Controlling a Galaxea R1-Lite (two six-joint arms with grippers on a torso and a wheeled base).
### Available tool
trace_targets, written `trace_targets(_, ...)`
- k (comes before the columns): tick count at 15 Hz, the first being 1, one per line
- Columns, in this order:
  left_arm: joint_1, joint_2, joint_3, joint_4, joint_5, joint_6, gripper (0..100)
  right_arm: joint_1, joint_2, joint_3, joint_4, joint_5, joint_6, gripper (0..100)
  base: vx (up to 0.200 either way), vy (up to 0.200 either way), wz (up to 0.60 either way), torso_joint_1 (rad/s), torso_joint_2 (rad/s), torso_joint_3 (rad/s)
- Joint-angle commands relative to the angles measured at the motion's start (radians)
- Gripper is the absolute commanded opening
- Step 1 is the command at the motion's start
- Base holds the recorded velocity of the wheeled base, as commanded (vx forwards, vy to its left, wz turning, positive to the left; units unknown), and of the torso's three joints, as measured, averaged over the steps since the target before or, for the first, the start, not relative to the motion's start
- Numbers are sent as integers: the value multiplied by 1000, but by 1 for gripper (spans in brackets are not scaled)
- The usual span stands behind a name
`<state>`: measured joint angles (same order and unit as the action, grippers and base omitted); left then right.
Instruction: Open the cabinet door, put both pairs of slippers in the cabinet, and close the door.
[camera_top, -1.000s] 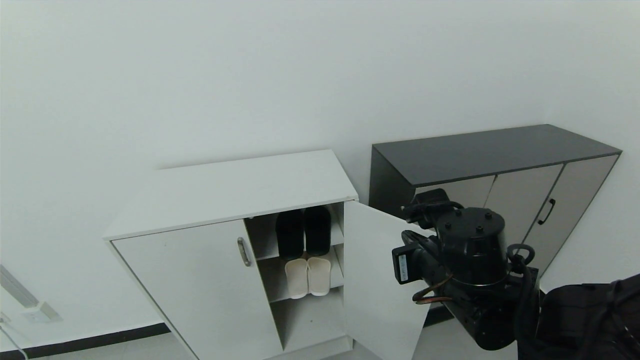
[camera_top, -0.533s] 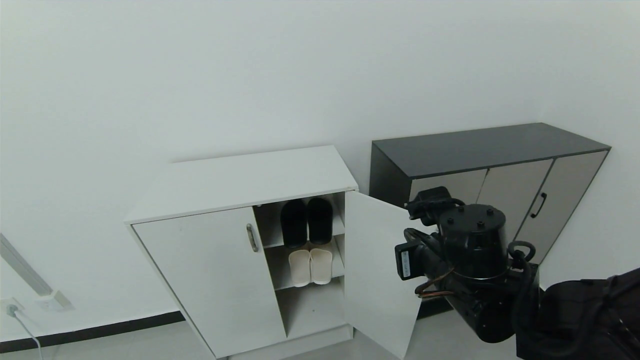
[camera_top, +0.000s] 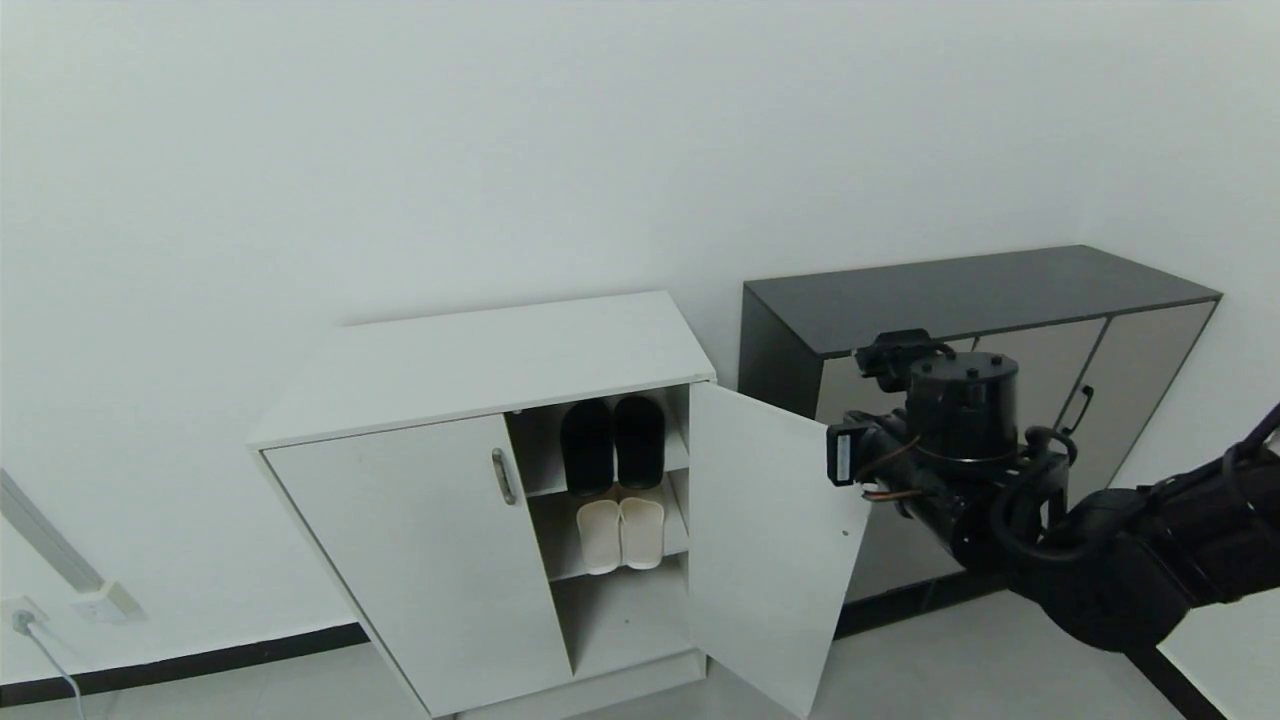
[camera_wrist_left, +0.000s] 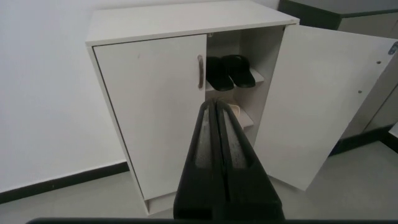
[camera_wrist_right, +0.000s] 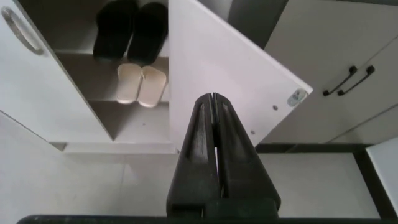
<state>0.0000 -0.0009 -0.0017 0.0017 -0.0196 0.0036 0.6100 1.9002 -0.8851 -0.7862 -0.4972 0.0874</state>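
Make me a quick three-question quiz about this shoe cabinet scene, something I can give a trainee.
1. In the white cabinet, which compartment holds the black slippers? A top, B middle, C bottom.
2. True or false: the white slippers sit on the shelf just below the black slippers.
3. Fill in: the right tool is ___ (open or shut).
Key: 1 A; 2 true; 3 shut.
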Motion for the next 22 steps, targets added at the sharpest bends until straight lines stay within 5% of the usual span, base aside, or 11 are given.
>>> trace_targets(1, 0, 1, 0, 0, 0, -1, 0, -64, 34, -43, 4, 25, 0, 0, 0, 0, 0, 0, 0, 0)
trace_targets(11, 0, 1, 0, 0, 0, -1, 0, -242, 258, -179, 4, 141, 29, 0, 0, 0, 0, 0, 0, 0)
trace_targets(22, 0, 1, 0, 0, 0, -1, 0, -176, 241, -120, 5, 138, 26, 0, 0, 0, 0, 0, 0, 0)
